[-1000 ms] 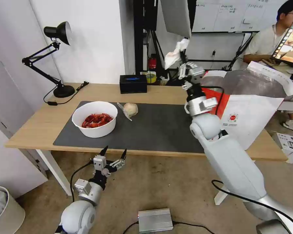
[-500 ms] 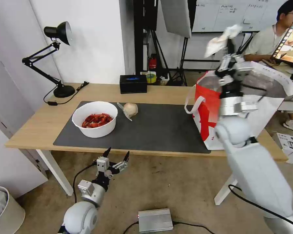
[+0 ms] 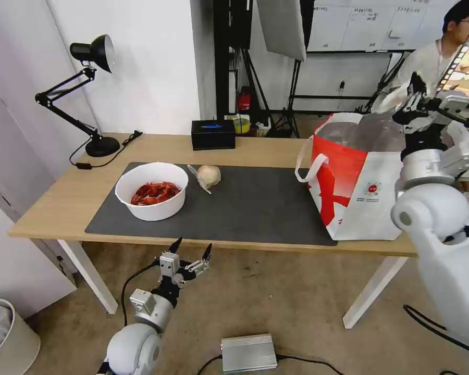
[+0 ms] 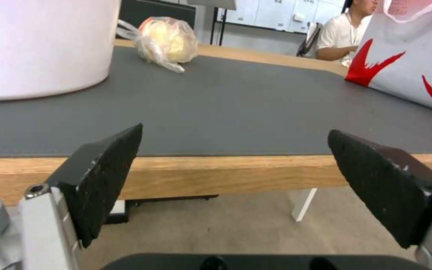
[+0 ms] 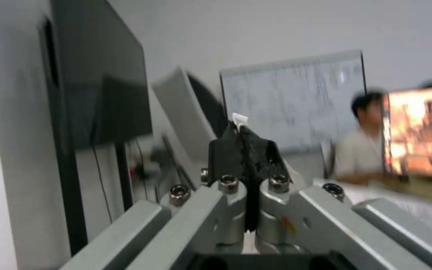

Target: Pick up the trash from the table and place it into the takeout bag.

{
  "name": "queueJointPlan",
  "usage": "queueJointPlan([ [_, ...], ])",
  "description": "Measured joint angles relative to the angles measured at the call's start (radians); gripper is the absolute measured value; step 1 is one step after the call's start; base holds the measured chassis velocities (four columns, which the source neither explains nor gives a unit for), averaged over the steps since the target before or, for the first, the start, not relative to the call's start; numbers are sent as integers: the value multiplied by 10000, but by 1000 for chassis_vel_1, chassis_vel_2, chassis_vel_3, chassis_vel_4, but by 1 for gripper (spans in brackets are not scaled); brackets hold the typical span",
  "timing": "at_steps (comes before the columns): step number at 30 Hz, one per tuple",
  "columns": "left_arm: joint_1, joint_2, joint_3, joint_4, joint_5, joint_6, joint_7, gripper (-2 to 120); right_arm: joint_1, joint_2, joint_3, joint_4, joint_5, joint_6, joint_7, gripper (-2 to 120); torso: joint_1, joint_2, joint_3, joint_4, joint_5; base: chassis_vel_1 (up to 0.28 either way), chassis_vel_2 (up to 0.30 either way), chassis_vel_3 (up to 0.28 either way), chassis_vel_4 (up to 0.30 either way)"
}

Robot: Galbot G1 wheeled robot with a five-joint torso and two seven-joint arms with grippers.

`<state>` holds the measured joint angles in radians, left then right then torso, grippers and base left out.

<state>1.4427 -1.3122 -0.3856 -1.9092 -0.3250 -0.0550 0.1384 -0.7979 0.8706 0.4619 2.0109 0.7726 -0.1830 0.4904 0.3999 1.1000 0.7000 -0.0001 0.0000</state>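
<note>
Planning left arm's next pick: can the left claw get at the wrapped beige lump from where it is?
Probably yes. The left claw, open, sits below the table's front edge; bare mat lies before the lump, bowl off to one side.

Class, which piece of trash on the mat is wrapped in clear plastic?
The beige lump, lying right of the white bowl, whose red shells sit uncovered.

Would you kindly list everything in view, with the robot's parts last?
bowl of crayfish shells: one, white, left on the mat
wrapped lump: one, beige, right of bowl
mat: one, dark grey, on table
table: one, light wood
takeout bag: one, white-red, table's right end
black box: one, table's back edge
desk lamp: one, black, back left corner
tissue: one, white, in right gripper
left gripper: open, below table's front edge
right gripper: shut, raised near bag's top
</note>
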Motion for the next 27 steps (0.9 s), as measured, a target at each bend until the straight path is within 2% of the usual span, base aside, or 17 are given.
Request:
queueJointPlan([
  [5, 56, -65, 8, -52, 47, -6, 2, 100, -127, 12, 191, -265, 390, -628, 328, 0, 1, 0, 0, 1, 0, 0, 0, 0, 0],
  [19, 235, -142, 9, -182, 145, -45, 23, 100, -80, 438, 234, -651, 916, -1187, 1223, 0, 1, -1, 1, 2, 0, 0, 0, 0, 0],
  [21, 246, -147, 10, -190, 145, -45, 24, 100, -80, 438, 234, -644, 959, -1234, 1282, 2, 2, 0, 0, 1, 0, 0, 0, 0, 0],
  [24, 250, -169, 26, -195, 149, -45, 24, 100, -110, 417, 259, -581, 1073, -1294, 1375, 17, 2, 0, 1, 1, 0, 0, 0, 0, 0],
  [25, 250, -169, 26, -195, 149, -45, 24, 100, -110, 417, 259, -581, 1073, -1294, 1375, 17, 2, 0, 1, 1, 0, 0, 0, 0, 0],
  [27, 250, -193, 43, -194, 173, -45, 23, 100, -141, 403, 281, -522, 1172, -1315, 1430, 26, 1, 0, 0, 1, 0, 0, 0, 0, 0],
])
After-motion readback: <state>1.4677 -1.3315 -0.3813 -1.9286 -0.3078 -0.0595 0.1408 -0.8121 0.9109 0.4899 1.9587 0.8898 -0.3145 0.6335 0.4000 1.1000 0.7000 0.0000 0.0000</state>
